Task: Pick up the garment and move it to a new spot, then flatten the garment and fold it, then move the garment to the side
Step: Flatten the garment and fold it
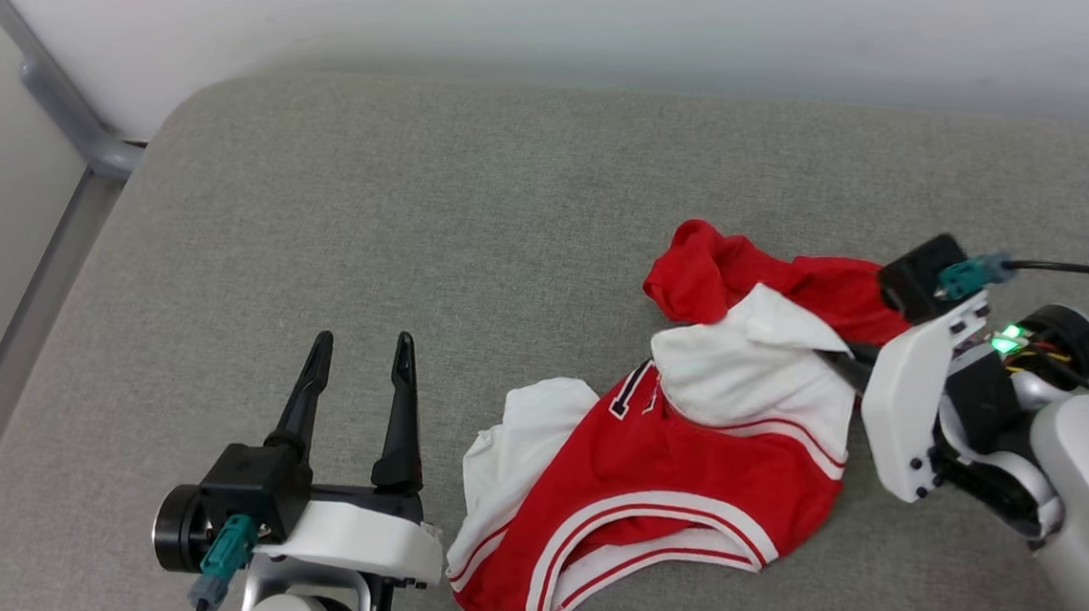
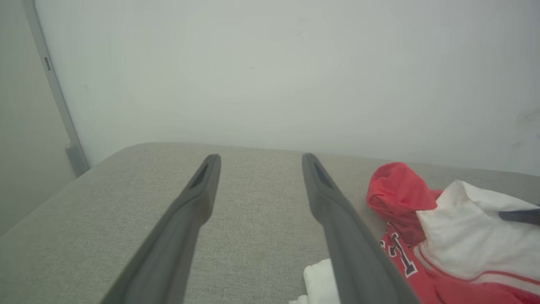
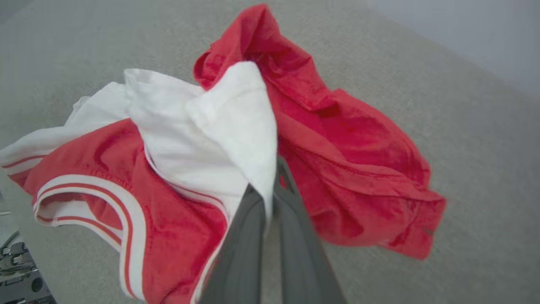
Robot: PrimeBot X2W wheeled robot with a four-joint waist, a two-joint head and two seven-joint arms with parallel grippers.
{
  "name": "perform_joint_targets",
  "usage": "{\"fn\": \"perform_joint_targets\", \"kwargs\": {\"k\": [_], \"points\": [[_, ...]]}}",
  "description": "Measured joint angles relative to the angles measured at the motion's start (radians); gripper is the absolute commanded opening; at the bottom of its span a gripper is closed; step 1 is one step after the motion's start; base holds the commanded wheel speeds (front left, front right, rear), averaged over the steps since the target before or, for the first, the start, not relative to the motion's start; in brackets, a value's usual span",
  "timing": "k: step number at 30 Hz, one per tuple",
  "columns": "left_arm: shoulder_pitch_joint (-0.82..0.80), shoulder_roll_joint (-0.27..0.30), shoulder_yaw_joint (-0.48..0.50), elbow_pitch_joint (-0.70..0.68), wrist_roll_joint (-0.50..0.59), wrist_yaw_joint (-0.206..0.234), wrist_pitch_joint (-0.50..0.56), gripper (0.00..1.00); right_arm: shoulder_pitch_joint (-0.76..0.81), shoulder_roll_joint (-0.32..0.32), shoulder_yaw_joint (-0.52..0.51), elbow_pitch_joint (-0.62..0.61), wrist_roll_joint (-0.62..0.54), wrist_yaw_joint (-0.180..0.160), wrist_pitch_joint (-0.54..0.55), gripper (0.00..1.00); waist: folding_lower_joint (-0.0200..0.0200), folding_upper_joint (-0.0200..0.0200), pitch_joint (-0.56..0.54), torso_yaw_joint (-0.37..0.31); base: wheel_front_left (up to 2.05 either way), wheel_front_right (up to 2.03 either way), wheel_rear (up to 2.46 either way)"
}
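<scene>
The garment (image 1: 670, 450), a red jersey with white sleeves and red-white striped trim, lies crumpled on the grey padded surface (image 1: 404, 219) right of centre. Part of its black lettering (image 2: 398, 249) shows in the left wrist view. My right gripper (image 1: 831, 360) reaches in from the right and is shut on a raised white fold of the garment (image 3: 236, 139); its fingers (image 3: 291, 236) pinch that fold. My left gripper (image 1: 361, 357) stands open just left of the garment, fingers (image 2: 333, 202) apart over bare fabric, holding nothing.
A pale wall (image 1: 583, 34) runs along the surface's far edge. A grey metal rail (image 1: 61, 109) slants down beyond its rounded left corner. A black cable (image 1: 1069, 269) leads off my right wrist.
</scene>
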Motion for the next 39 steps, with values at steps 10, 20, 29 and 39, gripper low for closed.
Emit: {"fn": "perform_joint_targets", "kwargs": {"k": [10,20,29,39], "points": [[0.054,0.016,0.011,0.023,0.001,0.008,0.006,1.0,0.227,0.066,-0.368,-0.105,-0.055,0.0,0.018,0.0,-0.0002,0.0,-0.065,-0.071,0.0,0.0,0.0],[0.103,0.03,0.01,0.043,-0.02,0.018,0.029,1.0,0.537,0.269,-0.726,-0.129,-0.111,0.0,0.034,0.0,-0.0002,0.0,-0.117,-0.121,0.0,0.0,0.0],[0.121,0.044,0.01,0.053,-0.03,0.019,0.04,1.0,0.587,0.305,-0.751,-0.078,-0.089,0.0,-0.13,1.0,-0.0002,0.0,-0.128,-0.137,0.0,0.0,0.0],[0.143,0.058,0.01,0.063,-0.04,0.028,0.05,1.0,0.548,0.307,-0.692,-0.142,-0.148,0.0,-0.44,1.0,-0.0002,0.0,-0.165,-0.147,0.0,0.0,0.0]]}}
